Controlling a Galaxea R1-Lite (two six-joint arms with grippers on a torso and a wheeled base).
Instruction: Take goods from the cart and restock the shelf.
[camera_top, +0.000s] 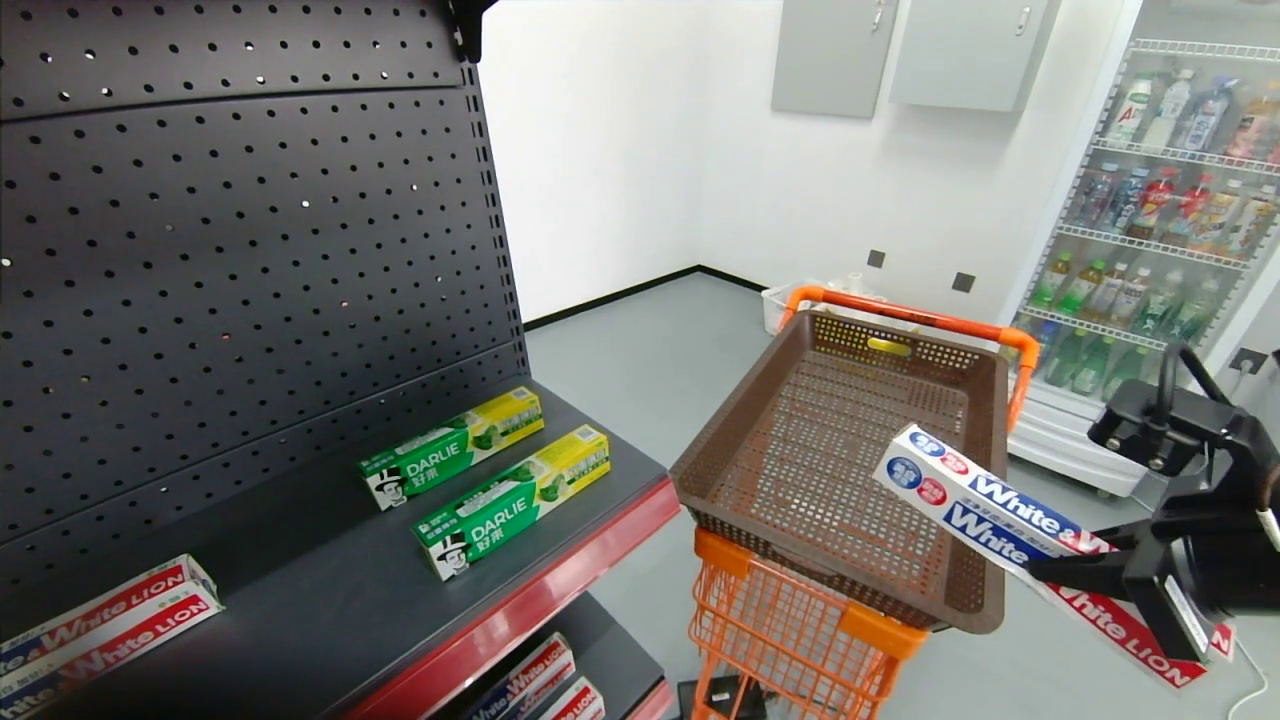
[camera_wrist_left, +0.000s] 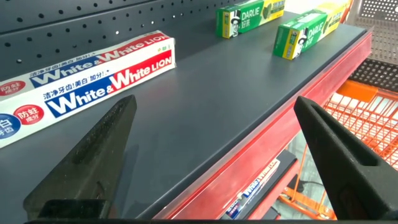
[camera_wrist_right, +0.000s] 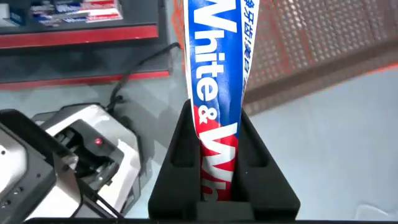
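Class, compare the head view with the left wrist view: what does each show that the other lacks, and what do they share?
Head view, not the left wrist view: the drinks fridge and the right gripper, shut on a held box beside the cart.
Left wrist view, not the head view: the left gripper, jaws open above the shelf.
Both: the shelf, two green boxes, white boxes lying on it, and the orange cart.

White lettering marks the two green-and-yellow cardboard boxes (camera_top: 452, 447) on the dark metal shelf (camera_top: 330, 590). White lettering on blue and red bands runs along the long white carton (camera_top: 985, 510) clamped in the right gripper (camera_wrist_right: 214, 124).
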